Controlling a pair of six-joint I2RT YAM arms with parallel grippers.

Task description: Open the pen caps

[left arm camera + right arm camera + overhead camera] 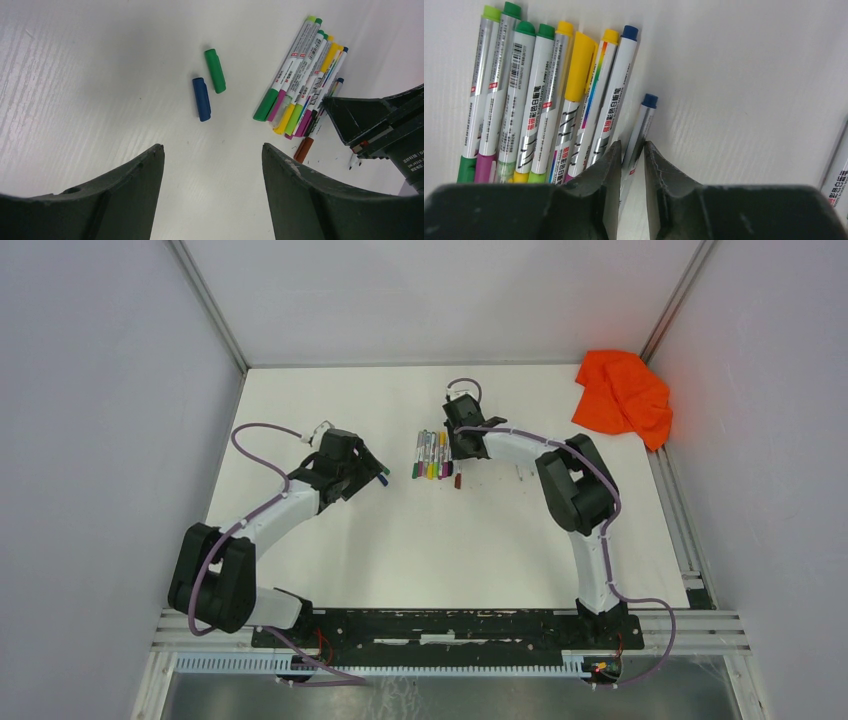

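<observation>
**Left arm.** The arm reaches forward from its base at the near left, elbow bent, wrist angled right toward mid-counter. The left gripper (pixel 212 150) hangs above the counter (pixel 400 540) with its jaws wide apart and nothing between them. It is well clear of the pens.

**Right arm.** The arm rises from the near right base, folds at the elbow and reaches left and far. Its wrist is pitched down over the right end of the pen group. The right gripper (pixel 632 147) is still closing on the barrel of a blue-ended pen (pixel 643 122), one finger on each side and a small gap left. Grip pressure cannot be judged.

**Task items.**
- The row of pens (pixel 539 90) lies side by side at mid-counter, touching one another, just left of the pen between the right gripper's fingers.
- The pens in the row show coloured ends: green, magenta, yellow and blue.
- A yellow cap (pixel 580 65) sits within the row.
- A brown cap is on the near end of the blue-ended pen between the right gripper's fingers.
- A green cap (pixel 215 70) and a blue cap (pixel 201 98) lie loose on the counter, left of the row. They are near each other and not touching.

**Other.** An orange cloth (pixel 622 395) lies crumpled at the far right corner.
</observation>
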